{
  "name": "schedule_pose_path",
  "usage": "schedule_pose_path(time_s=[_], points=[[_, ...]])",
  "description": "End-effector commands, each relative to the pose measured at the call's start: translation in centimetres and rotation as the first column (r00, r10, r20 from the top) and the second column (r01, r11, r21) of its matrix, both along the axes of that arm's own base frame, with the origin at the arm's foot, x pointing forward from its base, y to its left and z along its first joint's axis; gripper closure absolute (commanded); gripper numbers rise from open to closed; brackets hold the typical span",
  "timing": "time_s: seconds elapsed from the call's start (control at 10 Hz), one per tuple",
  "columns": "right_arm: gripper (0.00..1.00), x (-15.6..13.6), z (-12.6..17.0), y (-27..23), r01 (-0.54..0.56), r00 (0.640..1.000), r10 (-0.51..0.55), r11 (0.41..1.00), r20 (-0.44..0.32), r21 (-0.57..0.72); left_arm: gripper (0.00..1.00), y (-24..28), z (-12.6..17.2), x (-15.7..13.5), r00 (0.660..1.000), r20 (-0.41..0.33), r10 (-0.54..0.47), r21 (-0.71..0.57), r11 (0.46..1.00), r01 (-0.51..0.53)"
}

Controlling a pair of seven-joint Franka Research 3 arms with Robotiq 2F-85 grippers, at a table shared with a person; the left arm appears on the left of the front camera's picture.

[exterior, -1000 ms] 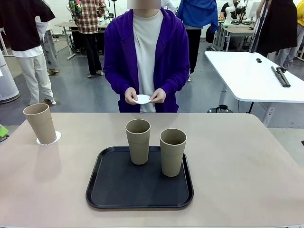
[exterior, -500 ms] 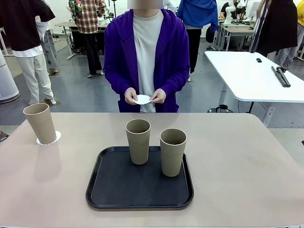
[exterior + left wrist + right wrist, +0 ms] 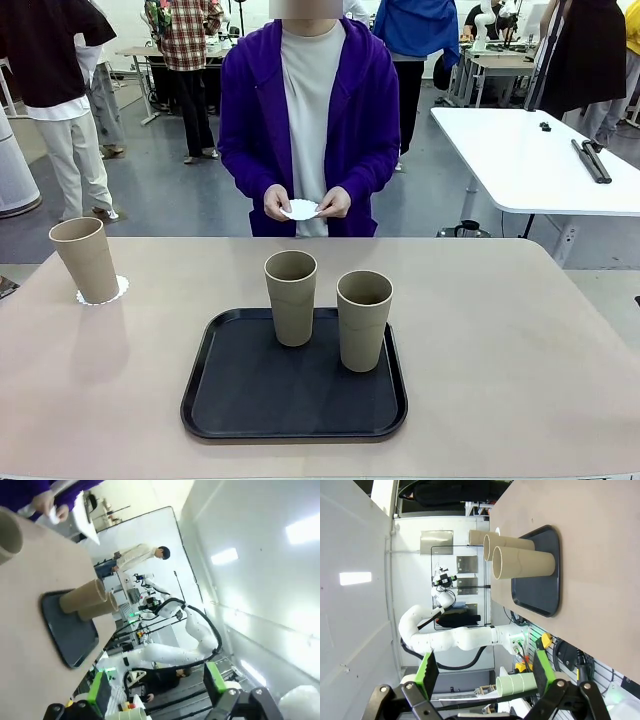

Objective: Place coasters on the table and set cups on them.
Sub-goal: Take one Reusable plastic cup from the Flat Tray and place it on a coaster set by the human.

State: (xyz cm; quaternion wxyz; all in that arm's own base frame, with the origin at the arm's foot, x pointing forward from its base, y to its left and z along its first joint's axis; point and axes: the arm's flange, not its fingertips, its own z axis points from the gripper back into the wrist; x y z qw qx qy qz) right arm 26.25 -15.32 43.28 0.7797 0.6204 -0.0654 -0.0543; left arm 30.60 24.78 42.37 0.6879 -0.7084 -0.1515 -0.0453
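I judge this about a third done: one cup (image 3: 85, 258) stands upright on a coaster (image 3: 118, 290) at the left of the frame, near the tabletop's (image 3: 500, 340) left edge, with the doily's scalloped white rim peeking out around its base. The other two cups, one (image 3: 291, 297) at the tray's far middle and one (image 3: 363, 320) just beside it to the right, stand upright and apart on the black tray (image 3: 250, 400) in the lower middle of the frame, with no coaster under them. The person (image 3: 308, 100) at the top middle holds a second coaster (image 3: 299, 209) in front of their body, off the tabletop. I cannot tell whether a third is stacked with it. So two coasters have yet to go down, and two cups onto them. The cups look alike: tall, tapered, matte khaki, handleless. My left hand (image 3: 157, 685) and right hand (image 3: 485, 669) both have their fingers spread wide apart, holding nothing, well away from the cups.
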Motion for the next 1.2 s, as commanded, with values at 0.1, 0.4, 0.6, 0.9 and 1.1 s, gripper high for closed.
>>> schedule_pose_path(time_s=[0.1,0.4,0.6,0.9,1.1], points=[[0.0,0.0,0.0,0.0,-0.003,1.0,0.003,1.0,0.011,0.011,0.0,2.4,-1.6,1.6,0.998,-0.057,-0.013,0.151,0.988,0.022],[0.0,0.0,0.0,0.0,-0.003,1.0,0.003,1.0,0.011,0.011,0.0,2.4,-2.3,1.7,0.999,-0.048,0.01,0.264,0.964,0.003],[0.0,0.0,0.0,0.0,-0.003,1.0,0.003,1.0,0.011,0.011,0.0,2.2,-2.2,1.6,0.999,-0.036,0.014,0.306,0.952,-0.003],[0.0,0.0,0.0,0.0,-0.003,1.0,0.003,1.0,0.011,0.011,0.0,1.8,-1.8,1.2,1.0,-0.021,0.004,0.339,0.941,0.004],[0.0,0.0,0.0,0.0,-0.003,1.0,0.003,1.0,0.011,0.011,0.0,2.7,-1.7,2.3,0.999,-0.052,0.015,0.297,0.955,0.001]])
